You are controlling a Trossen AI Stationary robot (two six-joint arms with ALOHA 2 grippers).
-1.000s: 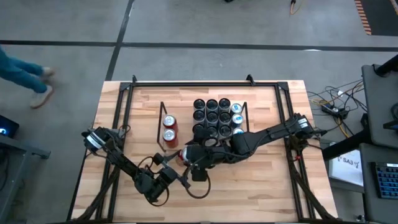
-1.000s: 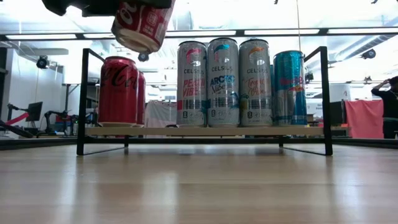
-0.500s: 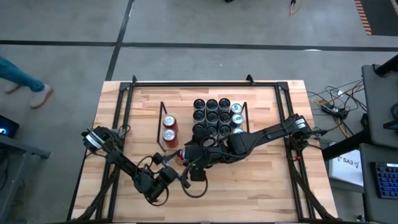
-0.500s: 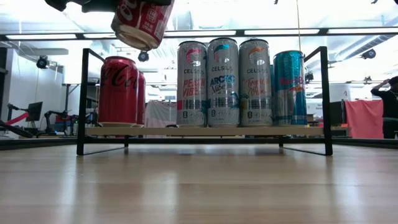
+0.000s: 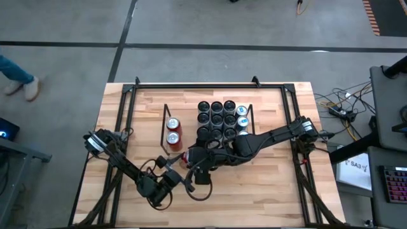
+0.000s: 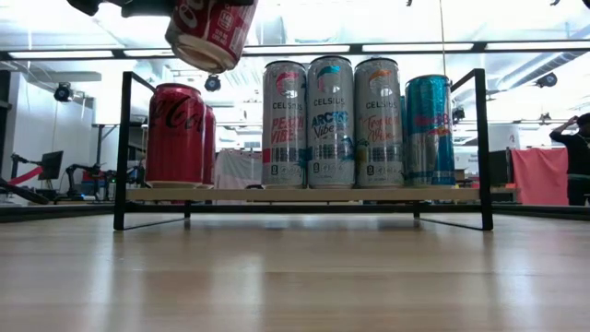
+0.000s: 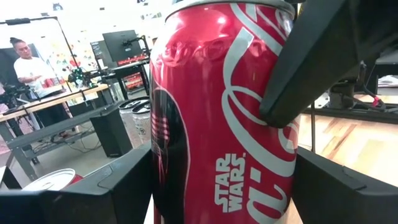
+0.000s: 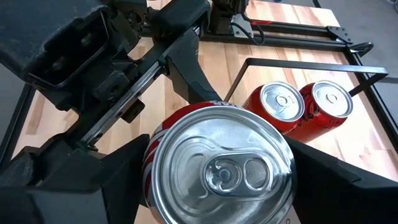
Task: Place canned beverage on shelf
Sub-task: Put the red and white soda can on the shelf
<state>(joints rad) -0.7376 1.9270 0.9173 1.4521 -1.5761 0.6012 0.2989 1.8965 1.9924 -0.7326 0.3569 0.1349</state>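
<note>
Both claws around red can [image 6: 210,32] above wood tabletop [image 6: 295,277].

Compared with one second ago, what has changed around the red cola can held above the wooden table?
The right gripper at the raised red cola can edged slightly toward the left side of the table. A person's legs beside the table moved toward the picture's edge. The left gripper stays shut on the can; the cans on the black wire shelf did not move.

arms [image 5: 267,138]: 2, dark, jointed | fingers [image 7: 323,56]: black, flat, angular | cables [image 5: 149,169]: black, looped at wrists
</note>
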